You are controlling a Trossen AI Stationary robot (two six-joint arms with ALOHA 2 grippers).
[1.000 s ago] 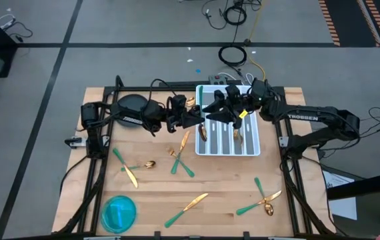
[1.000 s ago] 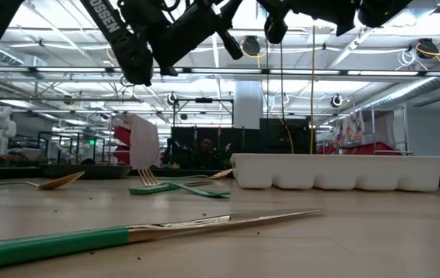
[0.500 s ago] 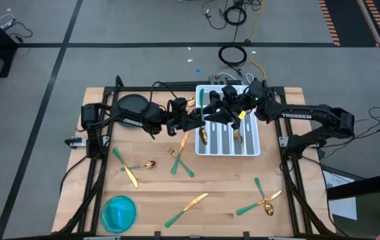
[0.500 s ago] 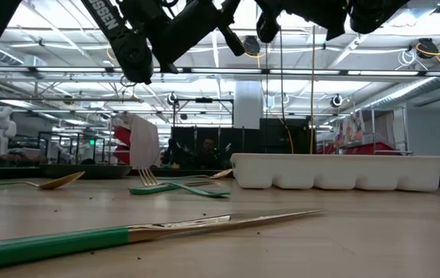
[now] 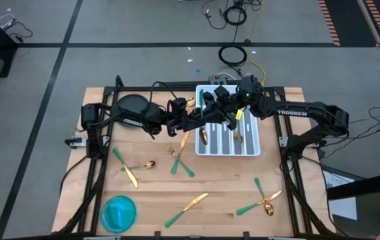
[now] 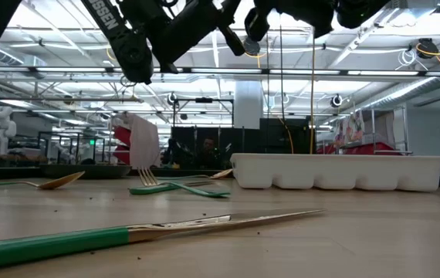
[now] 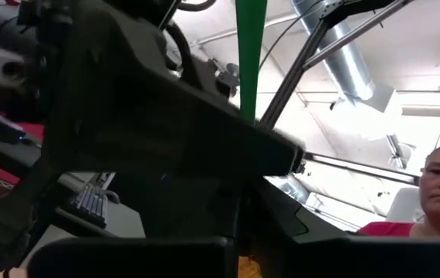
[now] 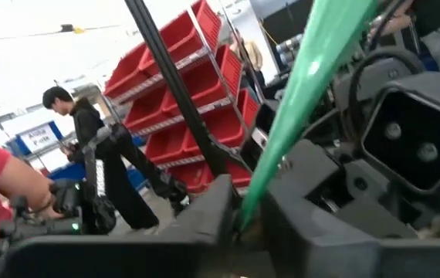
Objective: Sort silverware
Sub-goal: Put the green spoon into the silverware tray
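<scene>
High view: both arms meet in the air above the white tray's (image 5: 257,151) left compartments near the desk's far edge, likely handing one green-handled utensil (image 5: 203,107) across. Left tool (image 5: 197,120) is clenched on it; right tool (image 5: 211,101) pinches its handle, fingers closing. Other silverware (image 5: 185,203) lies scattered toward the near edge.

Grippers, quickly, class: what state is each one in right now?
Left gripper: closed, holding a green-handled utensil.
Right gripper: closing on the same utensil's handle.
</scene>
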